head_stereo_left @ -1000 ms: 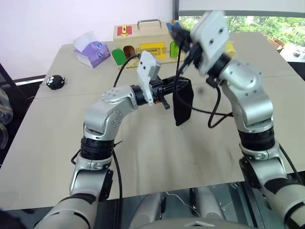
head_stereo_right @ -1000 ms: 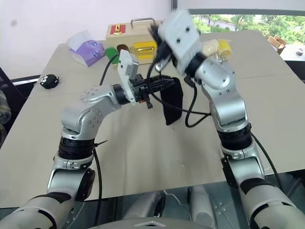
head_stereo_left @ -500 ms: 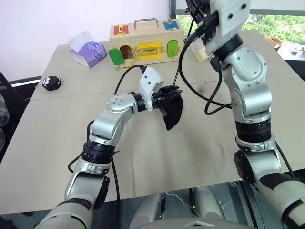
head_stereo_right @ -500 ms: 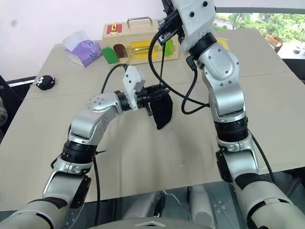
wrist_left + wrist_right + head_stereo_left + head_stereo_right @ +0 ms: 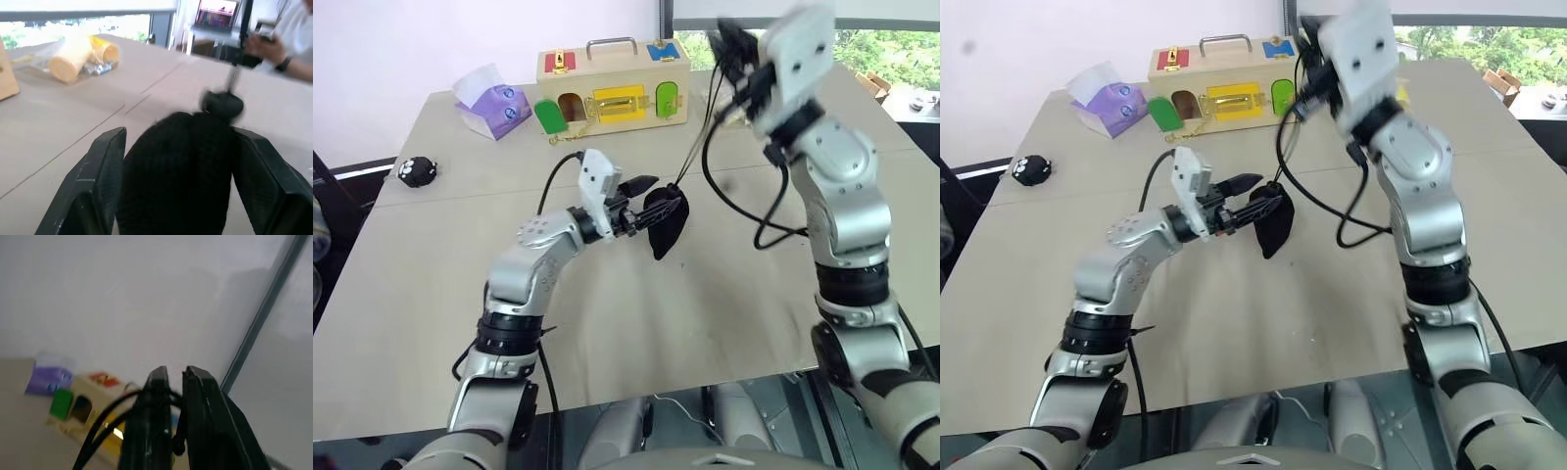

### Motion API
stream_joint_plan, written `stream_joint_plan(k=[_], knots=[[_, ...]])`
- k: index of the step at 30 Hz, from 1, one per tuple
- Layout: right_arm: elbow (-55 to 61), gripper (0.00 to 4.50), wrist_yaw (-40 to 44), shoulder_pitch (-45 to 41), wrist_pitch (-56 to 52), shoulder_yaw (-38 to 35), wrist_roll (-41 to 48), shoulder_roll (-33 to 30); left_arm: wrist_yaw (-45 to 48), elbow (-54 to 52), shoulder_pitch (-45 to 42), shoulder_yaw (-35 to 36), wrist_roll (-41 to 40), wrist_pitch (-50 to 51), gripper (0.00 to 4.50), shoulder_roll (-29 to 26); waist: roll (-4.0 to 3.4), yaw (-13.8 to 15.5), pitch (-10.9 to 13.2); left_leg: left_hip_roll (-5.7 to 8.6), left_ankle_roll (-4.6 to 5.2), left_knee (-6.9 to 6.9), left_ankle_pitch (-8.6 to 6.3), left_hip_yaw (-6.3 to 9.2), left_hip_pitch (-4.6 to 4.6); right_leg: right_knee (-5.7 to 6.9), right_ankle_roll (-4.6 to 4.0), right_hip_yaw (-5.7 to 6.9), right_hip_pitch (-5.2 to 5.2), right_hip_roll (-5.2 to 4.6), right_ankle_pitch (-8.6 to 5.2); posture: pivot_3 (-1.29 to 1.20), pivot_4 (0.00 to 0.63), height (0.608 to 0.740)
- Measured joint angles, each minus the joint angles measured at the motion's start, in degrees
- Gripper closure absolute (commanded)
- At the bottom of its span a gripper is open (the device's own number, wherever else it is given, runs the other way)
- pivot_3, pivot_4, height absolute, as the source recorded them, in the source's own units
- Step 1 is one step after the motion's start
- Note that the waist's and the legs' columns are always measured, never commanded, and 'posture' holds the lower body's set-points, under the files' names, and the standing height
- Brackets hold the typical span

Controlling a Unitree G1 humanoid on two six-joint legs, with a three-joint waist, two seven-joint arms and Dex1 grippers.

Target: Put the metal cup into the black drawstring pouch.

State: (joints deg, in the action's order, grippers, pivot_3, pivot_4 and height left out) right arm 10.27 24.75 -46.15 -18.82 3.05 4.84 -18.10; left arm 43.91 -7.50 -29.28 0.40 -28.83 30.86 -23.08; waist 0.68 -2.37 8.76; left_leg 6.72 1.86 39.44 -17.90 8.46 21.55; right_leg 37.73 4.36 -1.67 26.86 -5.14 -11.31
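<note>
The soft black fabric drawstring pouch [image 5: 666,220] hangs above the table, between the wide-open left gripper [image 5: 641,196] fingers. The right gripper [image 5: 171,382], held high, looks nearly closed on the thin cord.

Left gripper [image 5: 177,161] fingers spread wide on either side of the black drawstring pouch [image 5: 176,166], bunched between them. Cord toggle [image 5: 223,102] at the pouch's top. Tan table [image 5: 58,117] behind; bagged yellow rolls [image 5: 78,58]; seated person [image 5: 288,44] beyond.
</note>
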Motion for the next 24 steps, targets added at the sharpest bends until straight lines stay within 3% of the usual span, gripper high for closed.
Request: stream_joint_plan(k=[3,8,13,17,24], knots=[[1.0,1.67,5.6,7.4,-4.6,0.5,2.1,-5.5,0.3,-4.1,3.3,3.2,-4.2,4.8,1.19,-3.3,0.0,0.0,0.0,-0.01,0.0,0.0,0.0,0.0,0.02,-0.01,0.0,0.0,0.02,0.0,0.0,0.0,0.15,0.71],[0.6,1.67,13.7,21.7,-6.4,-1.8,6.8,-11.7,-1.0,-11.4,16.2,4.6,-5.0,7.9,1.19,-7.2,-0.02,0.1,0.0,-0.03,0.02,-0.08,-0.01,-0.04,-0.02,-0.11,0.0,-0.11,-0.01,-0.04,0.0,0.0,0.15,0.71],[-4.8,1.67,21.0,34.0,-1.1,-8.6,13.3,-12.8,-1.7,-11.0,31.9,4.9,1.6,1.2,1.19,-10.2,-0.08,0.6,0.0,-0.11,0.01,-0.09,-0.01,-0.11,-0.09,-0.09,-0.16,-0.13,-0.07,-0.02,0.1,0.0,0.15,0.71],[-12.0,1.67,30.6,44.3,8.6,-13.0,15.6,-17.0,-0.7,-9.9,40.7,8.0,5.9,-9.8,1.19,-11.7,-0.33,1.8,0.1,-0.3,0.38,-0.3,-0.25,-0.15,-1.27,-0.68,-0.16,-0.02,-1.47,0.08,0.07,0.0,0.15,0.71],[-23.2,1.67,41.2,45.3,19.4,-17.7,18.6,-20.2,-1.4,-9.4,43.4,9.6,6.3,-12.2,1.19,-11.3,-0.58,1.5,0.3,-0.56,0.47,-0.29,-0.31,-0.41,-1.98,-0.86,-0.12,0.13,-2.14,0.11,0.08,0.0,0.15,0.71]])
